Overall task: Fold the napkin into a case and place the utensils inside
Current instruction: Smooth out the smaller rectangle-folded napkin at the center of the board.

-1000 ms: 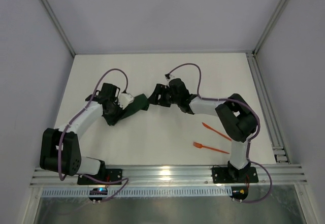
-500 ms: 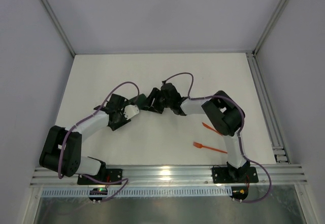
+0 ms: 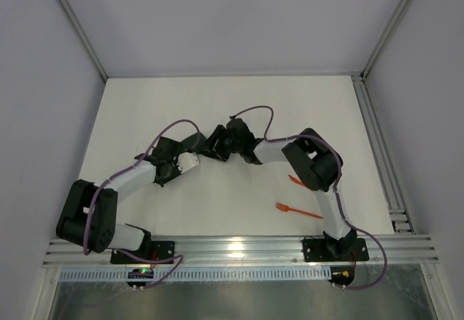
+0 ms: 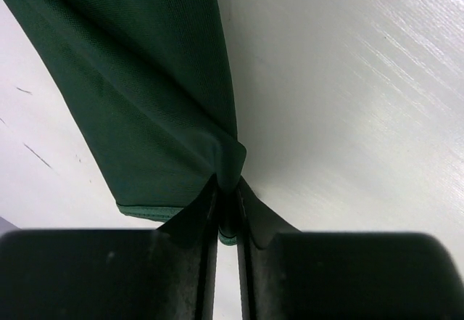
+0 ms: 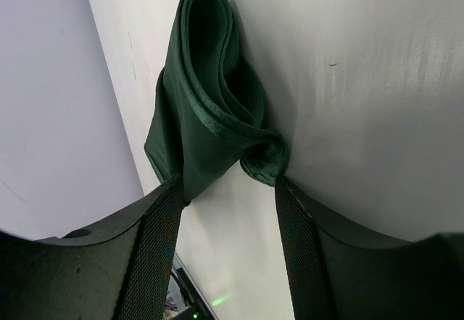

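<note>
Though bunched, one napkin (image 4: 159,102), two utensils (image 3: 299,210).

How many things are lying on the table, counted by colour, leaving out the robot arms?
Dark green napkin: 1
Orange utensils: 2, the fork and a second piece
Total: 3

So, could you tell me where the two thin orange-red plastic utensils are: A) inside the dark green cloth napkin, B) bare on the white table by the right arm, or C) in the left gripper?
B: both utensils lie on the table, apart from the napkin the left gripper pinches.
</note>
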### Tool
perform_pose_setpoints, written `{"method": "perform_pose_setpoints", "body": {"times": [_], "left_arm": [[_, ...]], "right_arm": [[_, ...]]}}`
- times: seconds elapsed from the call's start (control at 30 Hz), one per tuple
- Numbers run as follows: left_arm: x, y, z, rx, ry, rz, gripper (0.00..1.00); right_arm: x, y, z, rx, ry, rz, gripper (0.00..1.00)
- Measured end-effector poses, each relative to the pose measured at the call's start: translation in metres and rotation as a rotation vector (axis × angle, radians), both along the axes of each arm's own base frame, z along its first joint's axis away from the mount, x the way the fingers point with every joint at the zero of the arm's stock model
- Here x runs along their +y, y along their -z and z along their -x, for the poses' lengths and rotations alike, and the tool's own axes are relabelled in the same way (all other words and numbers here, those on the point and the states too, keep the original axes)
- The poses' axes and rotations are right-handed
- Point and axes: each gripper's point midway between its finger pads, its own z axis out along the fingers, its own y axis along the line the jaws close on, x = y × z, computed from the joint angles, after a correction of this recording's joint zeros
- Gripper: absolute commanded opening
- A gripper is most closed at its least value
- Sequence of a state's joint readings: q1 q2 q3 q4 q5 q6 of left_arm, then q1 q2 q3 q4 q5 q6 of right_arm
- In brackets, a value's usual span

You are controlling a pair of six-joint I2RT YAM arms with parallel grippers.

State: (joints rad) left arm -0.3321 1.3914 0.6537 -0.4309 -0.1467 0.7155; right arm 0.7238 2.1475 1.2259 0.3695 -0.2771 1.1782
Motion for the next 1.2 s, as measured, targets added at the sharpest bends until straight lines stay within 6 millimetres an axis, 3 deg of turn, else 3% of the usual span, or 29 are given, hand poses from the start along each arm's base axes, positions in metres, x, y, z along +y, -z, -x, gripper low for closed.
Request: {"method": "perform_pose_setpoints", "body": {"times": [0.13,0.4,0.57,0.83,1.07,1.2], "left_arm": [[-0.001,-0.001,-0.001,-0.007,0.000,0.004,0.01],[-0.001,-0.003,-0.002,-0.017,0.000,0.008,0.00],[-0.002,-0.006,-0.002,-0.023,0.003,0.017,0.00],[-0.006,-0.007,0.001,-0.019,0.015,0.035,0.00],[-0.010,-0.010,0.007,-0.003,0.053,0.052,0.00],[-0.013,-0.010,0.014,0.024,0.074,0.070,0.00]], "right_arm": [[0.000,0.000,0.006,0.003,-0.005,0.002,0.58],[0.005,-0.018,0.021,-0.010,-0.024,-0.020,0.59],[0.014,-0.019,0.018,0.013,-0.009,-0.043,0.62],[0.021,-0.003,0.004,0.032,0.026,-0.027,0.60],[0.034,-0.001,-0.015,0.019,0.049,-0.031,0.49],[0.035,0.004,-0.017,0.017,0.053,-0.017,0.27]]}}
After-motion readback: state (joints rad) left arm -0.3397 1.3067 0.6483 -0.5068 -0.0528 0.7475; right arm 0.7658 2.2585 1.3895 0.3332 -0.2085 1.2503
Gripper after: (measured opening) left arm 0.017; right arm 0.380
